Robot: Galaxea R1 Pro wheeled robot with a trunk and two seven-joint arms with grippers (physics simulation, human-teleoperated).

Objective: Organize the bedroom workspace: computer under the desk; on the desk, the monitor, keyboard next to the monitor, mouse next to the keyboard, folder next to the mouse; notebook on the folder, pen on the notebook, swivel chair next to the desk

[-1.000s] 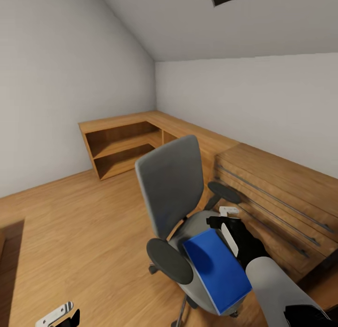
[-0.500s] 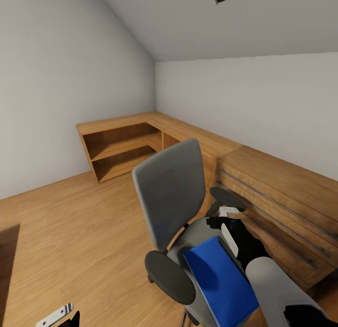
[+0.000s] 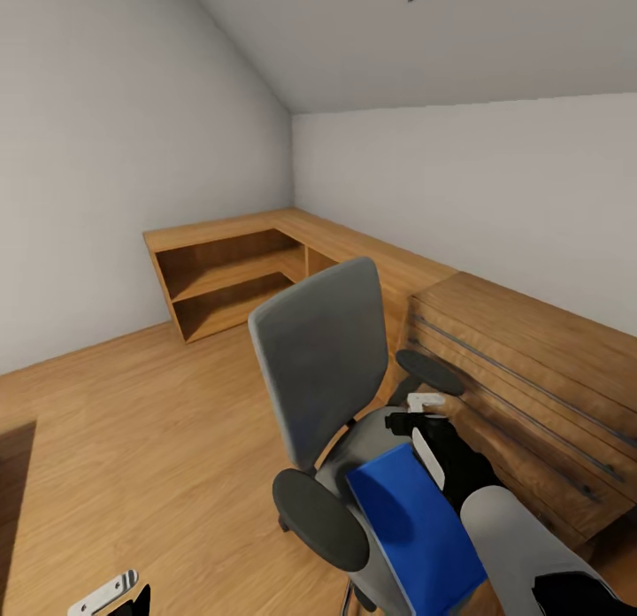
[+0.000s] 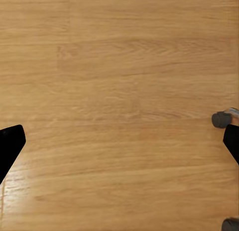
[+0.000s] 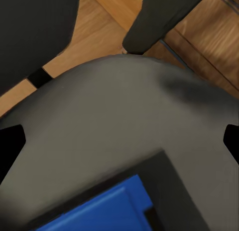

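Head view first: compared with half a second back, barely anything has changed. The chair (image 3: 341, 404) sits in about the same spot, and the right gripper (image 3: 423, 421) has slid a touch along over the seat. The folder (image 3: 414, 532) still leans tilted on the seat's front, just beside that gripper. Behind the chair are the wooden cabinets (image 3: 522, 377), with open shelves (image 3: 230, 284) further back in the corner. The left gripper (image 3: 111, 596) hangs low, well apart from the chair, over the floor (image 3: 159, 439).

Left wrist view: just floor planks, plus two castors (image 4: 221, 119) of the chair. The black fingertips (image 4: 10, 146) sit wide apart with nothing between them.

Right wrist view: grey seat (image 5: 124, 126) up close, the folder's (image 5: 104, 211) blue corner on it, an armrest (image 5: 159, 17) beyond. Fingers (image 5: 10, 146) spread wide, gripping nothing.
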